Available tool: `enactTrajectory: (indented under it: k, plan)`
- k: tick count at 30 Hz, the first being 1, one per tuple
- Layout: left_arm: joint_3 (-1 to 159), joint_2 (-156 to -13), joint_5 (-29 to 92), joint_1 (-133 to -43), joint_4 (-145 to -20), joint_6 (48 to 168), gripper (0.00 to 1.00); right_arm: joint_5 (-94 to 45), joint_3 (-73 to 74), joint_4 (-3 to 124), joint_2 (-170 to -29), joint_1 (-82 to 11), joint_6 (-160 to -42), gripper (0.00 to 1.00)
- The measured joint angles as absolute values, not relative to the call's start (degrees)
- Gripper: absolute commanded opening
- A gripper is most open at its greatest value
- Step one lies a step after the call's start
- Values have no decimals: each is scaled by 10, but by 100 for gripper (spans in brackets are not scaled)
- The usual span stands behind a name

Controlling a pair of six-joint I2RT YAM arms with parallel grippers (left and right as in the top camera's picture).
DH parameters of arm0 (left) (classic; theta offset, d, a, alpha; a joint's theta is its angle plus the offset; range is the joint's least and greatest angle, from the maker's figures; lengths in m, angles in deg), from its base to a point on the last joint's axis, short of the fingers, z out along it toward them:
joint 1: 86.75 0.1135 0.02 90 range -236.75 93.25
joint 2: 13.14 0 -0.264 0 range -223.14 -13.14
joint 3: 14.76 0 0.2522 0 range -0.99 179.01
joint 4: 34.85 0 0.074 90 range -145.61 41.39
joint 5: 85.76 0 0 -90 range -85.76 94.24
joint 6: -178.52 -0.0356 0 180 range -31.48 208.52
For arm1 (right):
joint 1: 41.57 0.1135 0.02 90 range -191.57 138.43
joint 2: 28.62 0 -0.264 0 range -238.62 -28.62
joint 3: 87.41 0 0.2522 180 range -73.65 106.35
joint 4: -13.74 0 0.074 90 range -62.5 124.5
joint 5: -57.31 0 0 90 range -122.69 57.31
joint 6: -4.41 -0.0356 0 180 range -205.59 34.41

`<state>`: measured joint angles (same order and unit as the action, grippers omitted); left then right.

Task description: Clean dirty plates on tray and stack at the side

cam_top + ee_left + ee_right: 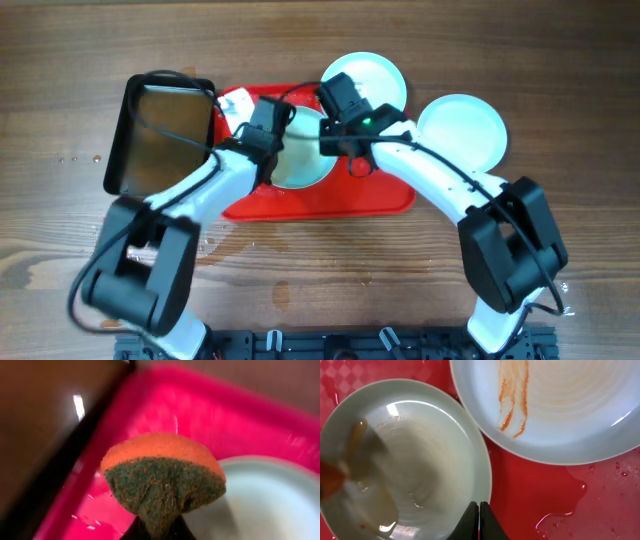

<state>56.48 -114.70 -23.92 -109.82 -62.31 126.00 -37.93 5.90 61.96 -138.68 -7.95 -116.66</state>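
Wooden table carries the red tray; 2 arms bend inward over it. Left gripper clamps a sponge (orange and green) above 1 plate; right gripper, fingers pressed together, sits at its rim.

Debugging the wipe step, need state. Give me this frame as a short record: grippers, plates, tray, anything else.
left gripper: shut on sponge, above tray
right gripper: shut, tips at rim of centre plate
smeared plate: at tray's far edge, orange streaks on it
third plate: on table, right of tray
black pan: left of tray
water: puddles on tray
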Motion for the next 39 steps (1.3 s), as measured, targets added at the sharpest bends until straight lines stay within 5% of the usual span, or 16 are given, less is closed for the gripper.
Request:
enactTrajectory:
  k: [6,13,18,23,31,39]
  plan:
    - [565,-1061,-298,-1097,-620,1268,4,-349,59,611,-1392,-95,-1168,5]
    - [565,-997,-323,-1097,-645,1271,4,-303,59,598,-1420,-97,-1169,43]
    - [565,-996,-296,-1097,-714,1277,4,-270,59,597,-1440,-109,-1181,52]
    - [565,-996,-285,-1088,-762,1304,4,-240,59,570,-1463,-123,-1192,46]
    - [565,-996,-263,-1038,-780,1341,4,-213,59,557,-1479,-125,-1210,4]
    - [565,-996,-215,-1015,-783,1348,4,-191,59,562,-1487,-125,-1218,4]
